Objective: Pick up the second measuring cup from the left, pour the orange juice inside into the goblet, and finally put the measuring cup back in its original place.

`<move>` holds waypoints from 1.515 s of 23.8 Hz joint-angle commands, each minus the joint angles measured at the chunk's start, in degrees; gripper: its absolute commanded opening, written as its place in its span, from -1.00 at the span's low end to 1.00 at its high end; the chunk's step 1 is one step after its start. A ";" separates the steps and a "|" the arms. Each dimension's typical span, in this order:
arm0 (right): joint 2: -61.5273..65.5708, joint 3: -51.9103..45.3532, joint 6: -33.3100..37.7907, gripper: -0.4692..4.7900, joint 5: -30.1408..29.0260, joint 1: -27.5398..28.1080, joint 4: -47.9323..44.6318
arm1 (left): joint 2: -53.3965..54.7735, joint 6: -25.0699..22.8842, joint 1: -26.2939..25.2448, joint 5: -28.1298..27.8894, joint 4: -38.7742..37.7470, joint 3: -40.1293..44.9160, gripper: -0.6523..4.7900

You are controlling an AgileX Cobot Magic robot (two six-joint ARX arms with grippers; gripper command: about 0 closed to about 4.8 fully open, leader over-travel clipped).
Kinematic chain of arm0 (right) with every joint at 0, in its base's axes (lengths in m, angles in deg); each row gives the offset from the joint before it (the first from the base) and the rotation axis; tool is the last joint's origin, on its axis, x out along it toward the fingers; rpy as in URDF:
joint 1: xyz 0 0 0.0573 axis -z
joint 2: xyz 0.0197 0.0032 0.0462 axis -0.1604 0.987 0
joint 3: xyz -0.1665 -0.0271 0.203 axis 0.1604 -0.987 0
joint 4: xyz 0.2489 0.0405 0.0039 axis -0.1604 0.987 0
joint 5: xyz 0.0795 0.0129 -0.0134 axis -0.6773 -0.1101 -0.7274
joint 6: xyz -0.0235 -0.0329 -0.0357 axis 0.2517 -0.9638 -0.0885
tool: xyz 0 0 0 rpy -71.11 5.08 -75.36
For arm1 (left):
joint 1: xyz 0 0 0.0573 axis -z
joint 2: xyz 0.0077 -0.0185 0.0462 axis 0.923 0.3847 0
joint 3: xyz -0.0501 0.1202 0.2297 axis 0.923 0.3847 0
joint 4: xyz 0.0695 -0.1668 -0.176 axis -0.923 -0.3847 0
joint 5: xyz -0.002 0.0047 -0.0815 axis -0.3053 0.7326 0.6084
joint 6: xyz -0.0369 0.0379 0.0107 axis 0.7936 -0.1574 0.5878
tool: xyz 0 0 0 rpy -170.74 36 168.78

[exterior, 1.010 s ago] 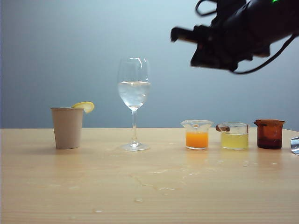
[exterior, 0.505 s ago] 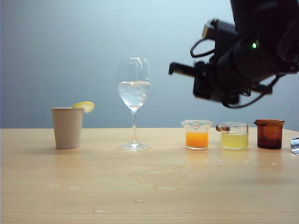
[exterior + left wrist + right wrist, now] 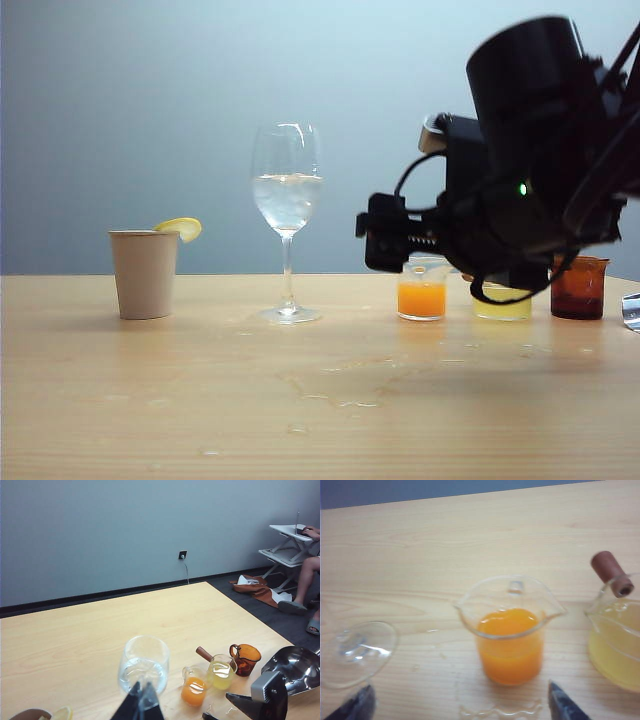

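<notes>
Reaching low over the bench (image 3: 200,400), the right claw (image 3: 460,705) has its fingertips spread wide apart, empty, just short of the measuring cup (image 3: 510,630), likely lined up to close on it. The left claw (image 3: 141,705) hangs near the goblet (image 3: 287,220), its tips together and empty. The goblet, left of the measuring cup, holds clear liquid and is the tallest vessel. The measuring cup holds orange juice (image 3: 421,298), roughly half full, upright on the bench.
</notes>
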 commanded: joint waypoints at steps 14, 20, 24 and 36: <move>11.19 8.41 -0.11 1.00 -4.46 4.92 -5.35 | -0.04 0.15 0.02 1.73 3.37 -0.35 -0.78; 12.57 9.84 -0.15 1.00 -3.78 6.62 -4.96 | -0.04 0.15 0.02 1.90 3.41 -0.35 -0.78; 14.56 9.92 -0.17 1.00 -5.07 7.45 -5.49 | -0.04 0.15 0.02 1.92 3.43 -0.35 -0.78; 18.10 14.05 -0.57 1.00 -7.58 7.45 -5.35 | -0.04 0.15 0.02 1.92 3.43 -0.35 -0.78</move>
